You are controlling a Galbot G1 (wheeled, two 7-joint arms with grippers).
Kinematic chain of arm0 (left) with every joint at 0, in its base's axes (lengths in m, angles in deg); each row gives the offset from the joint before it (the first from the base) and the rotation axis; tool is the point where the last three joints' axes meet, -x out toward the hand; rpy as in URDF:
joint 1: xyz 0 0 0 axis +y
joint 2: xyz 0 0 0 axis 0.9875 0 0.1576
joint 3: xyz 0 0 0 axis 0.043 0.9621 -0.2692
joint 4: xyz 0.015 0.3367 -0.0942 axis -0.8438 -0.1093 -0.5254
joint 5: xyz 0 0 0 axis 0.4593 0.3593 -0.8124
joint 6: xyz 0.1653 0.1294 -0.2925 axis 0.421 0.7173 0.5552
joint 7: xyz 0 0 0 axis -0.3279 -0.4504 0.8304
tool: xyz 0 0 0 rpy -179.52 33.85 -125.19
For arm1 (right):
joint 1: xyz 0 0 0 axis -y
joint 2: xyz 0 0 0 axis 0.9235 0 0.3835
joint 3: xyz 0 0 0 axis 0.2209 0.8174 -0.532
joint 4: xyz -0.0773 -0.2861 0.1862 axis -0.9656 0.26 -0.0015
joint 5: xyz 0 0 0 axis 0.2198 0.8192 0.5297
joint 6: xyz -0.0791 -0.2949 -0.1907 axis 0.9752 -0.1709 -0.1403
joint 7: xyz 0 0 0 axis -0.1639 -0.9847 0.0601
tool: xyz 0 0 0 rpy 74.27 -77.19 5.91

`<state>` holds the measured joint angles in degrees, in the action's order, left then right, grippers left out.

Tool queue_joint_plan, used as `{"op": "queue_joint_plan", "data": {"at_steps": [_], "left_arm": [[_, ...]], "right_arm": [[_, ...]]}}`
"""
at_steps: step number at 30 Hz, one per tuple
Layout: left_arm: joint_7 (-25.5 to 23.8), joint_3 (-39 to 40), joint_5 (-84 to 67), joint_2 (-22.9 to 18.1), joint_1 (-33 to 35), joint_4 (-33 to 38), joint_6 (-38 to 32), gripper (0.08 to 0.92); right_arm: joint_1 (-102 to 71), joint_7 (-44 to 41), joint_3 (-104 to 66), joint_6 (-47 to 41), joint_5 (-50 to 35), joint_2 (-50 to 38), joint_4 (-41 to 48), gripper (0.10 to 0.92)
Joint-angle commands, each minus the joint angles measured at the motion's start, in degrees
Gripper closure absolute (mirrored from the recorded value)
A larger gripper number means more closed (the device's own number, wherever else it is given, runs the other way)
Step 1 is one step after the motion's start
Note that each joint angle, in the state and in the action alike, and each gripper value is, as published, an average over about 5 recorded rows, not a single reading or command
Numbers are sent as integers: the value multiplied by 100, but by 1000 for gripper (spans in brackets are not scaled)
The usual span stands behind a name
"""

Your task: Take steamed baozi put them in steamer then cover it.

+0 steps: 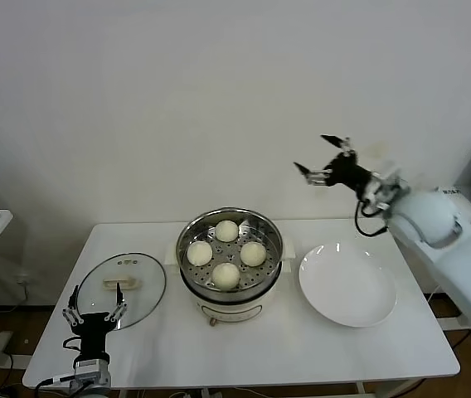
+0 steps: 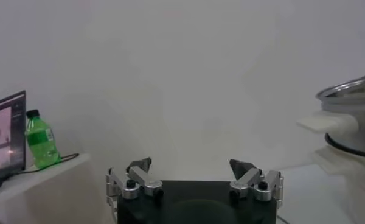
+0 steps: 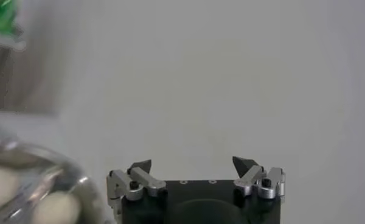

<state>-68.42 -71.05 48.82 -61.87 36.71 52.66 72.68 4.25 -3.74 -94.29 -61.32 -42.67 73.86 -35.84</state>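
- Four steamed baozi (image 1: 226, 252) sit on the perforated tray of the steamer (image 1: 230, 245), so by my reading loading is done and covering is the step in hand.
- Head view: the left claw (image 1: 95, 315) hangs wide and empty at the near worktop (image 1: 302, 348) edge, the cover (image 1: 121, 289) lying flat just beyond its tips. The right claw (image 1: 324, 162), wide and empty, is raised well above and behind the bare plate (image 1: 347, 286).
- Left wrist view: the left claw's jaws stand wide; the steamer rises off to one side.
- Right wrist view: wide jaws; buns show below, blurred.
- Next, the left claw probably must pinch the cover's bar handle (image 1: 123, 283) and carry it over the pot.
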Motion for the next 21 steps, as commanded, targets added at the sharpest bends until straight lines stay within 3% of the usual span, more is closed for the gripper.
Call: {"op": "queue_joint_plan", "data": {"at_steps": [1, 8, 14, 21], "left_arm": [[81, 0, 362, 119, -29, -172, -92, 177], [166, 24, 1277, 589, -117, -298, 283, 177], [-103, 123, 2355, 1160, -192, -647, 424, 177], [-389, 216, 3766, 1509, -474, -1224, 407, 177]], "right_arm": [[-4228, -100, -4297, 1649, 301, 1210, -167, 203], [-5460, -430, -4754, 2076, -119, 2111, -294, 203], [-6179, -723, -4857, 2093, -380, 2564, -571, 203], [-6517, -974, -4816, 2232, -560, 2992, -1005, 202]]}}
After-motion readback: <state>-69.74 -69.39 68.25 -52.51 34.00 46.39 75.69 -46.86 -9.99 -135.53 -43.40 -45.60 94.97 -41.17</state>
